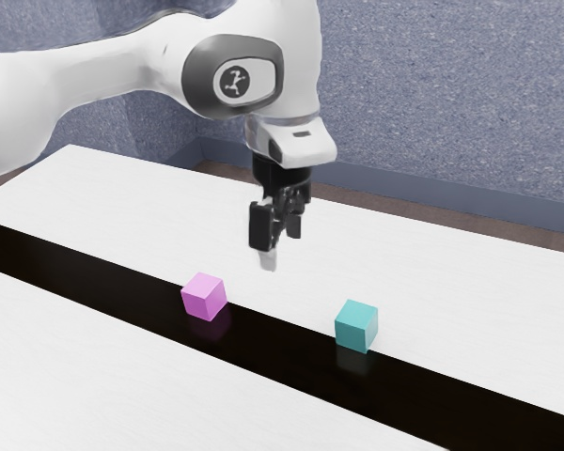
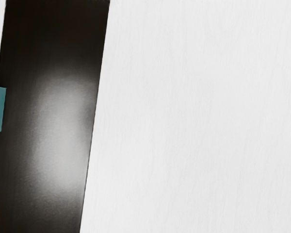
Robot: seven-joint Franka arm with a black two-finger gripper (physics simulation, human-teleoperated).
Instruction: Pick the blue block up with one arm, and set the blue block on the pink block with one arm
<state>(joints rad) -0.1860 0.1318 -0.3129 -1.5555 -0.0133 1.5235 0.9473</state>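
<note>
At frame centre our hand (image 1: 274, 240) hangs empty over the bench (image 1: 122, 188), opening unreadable; blue block (image 1: 356, 325), right of pink block (image 1: 204, 296), not yet grasped.

Bright, even light on the table (image 1: 94, 376). The glossy strip (image 1: 103, 272) mirrors the pink block (image 1: 204, 295) and blue block (image 1: 356, 325) (dim smears beneath each); in the wrist view a broad pale glare crosses it.
</note>
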